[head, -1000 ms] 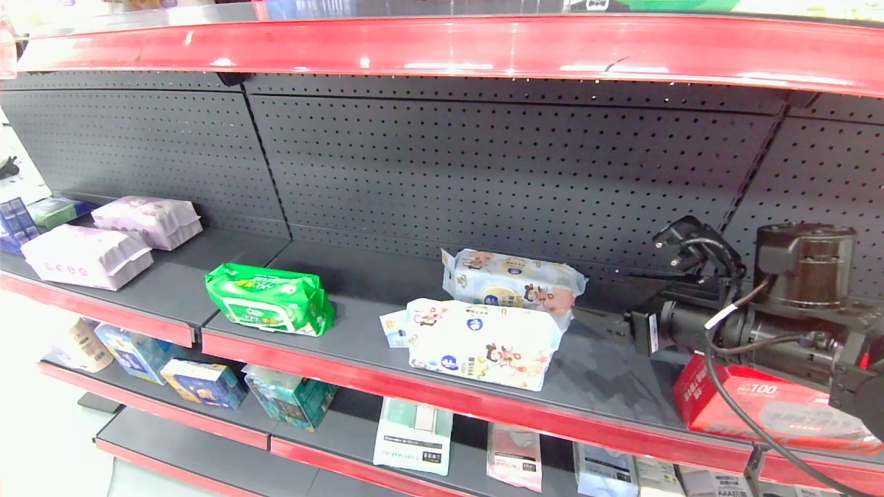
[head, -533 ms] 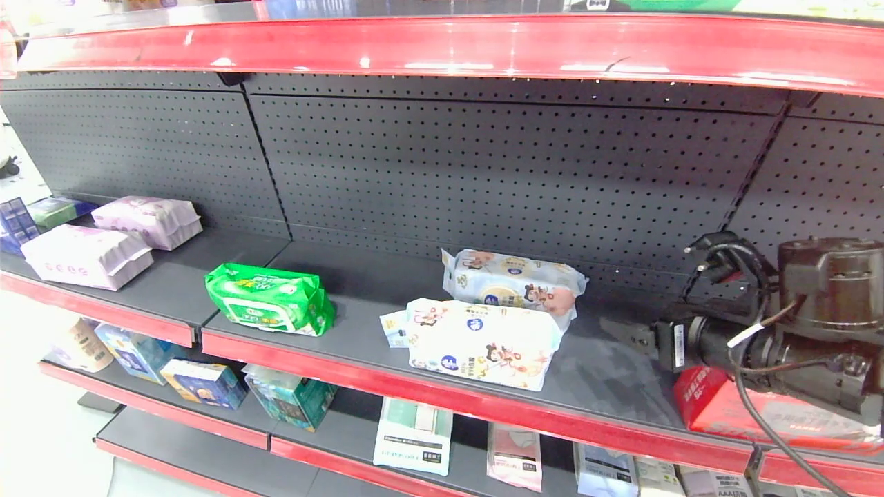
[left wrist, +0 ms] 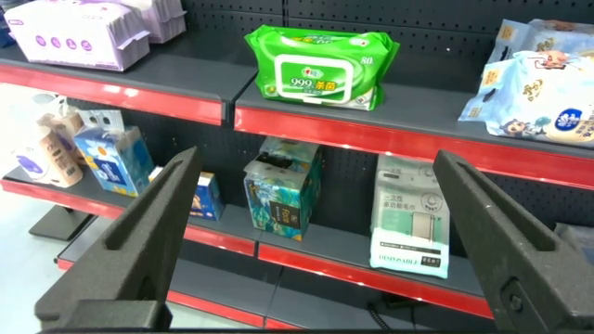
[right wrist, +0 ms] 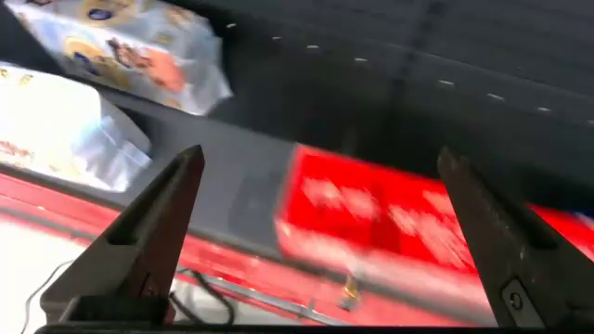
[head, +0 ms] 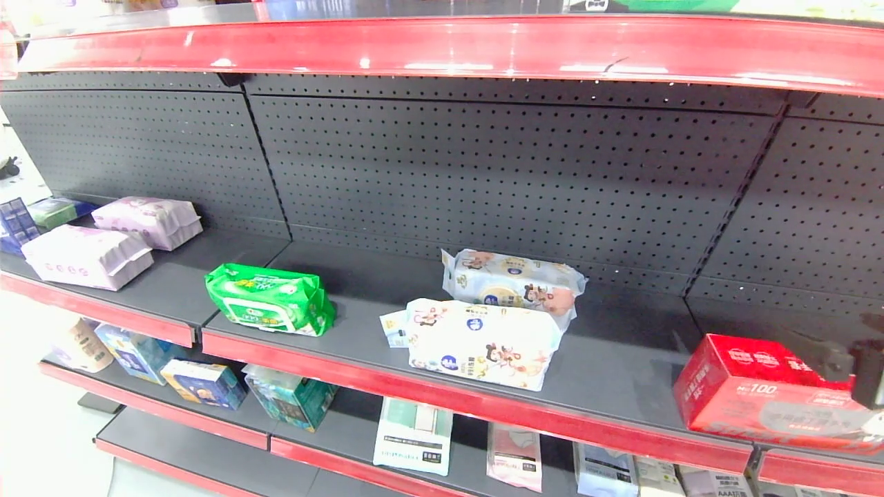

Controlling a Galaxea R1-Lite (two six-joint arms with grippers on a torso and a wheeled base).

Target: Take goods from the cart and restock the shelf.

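A red box (head: 760, 393) lies on the middle shelf (head: 621, 359) at its right end. My right gripper (right wrist: 320, 158) is open and empty, held just in front of and above the red box (right wrist: 390, 213). Left of the box lie two white cartoon-print packs (head: 483, 342) (head: 514, 283), one behind the other. Farther left is a green wipes pack (head: 269, 298). My left gripper (left wrist: 316, 158) is open and empty, out in front of the shelves at the level below the green wipes pack (left wrist: 320, 67).
Purple-white packs (head: 90, 257) (head: 148, 221) sit at the shelf's left end. The black pegboard back wall (head: 483, 172) and a red shelf lip (head: 442, 48) above bound the bay. Lower shelves carry boxes (left wrist: 283, 190) and hanging bags (left wrist: 413, 227). Bare shelf lies between the white packs and the red box.
My right arm has drawn back to the right, almost out of the head view, uncovering the red box, which stays on the shelf. The other goods have not moved.
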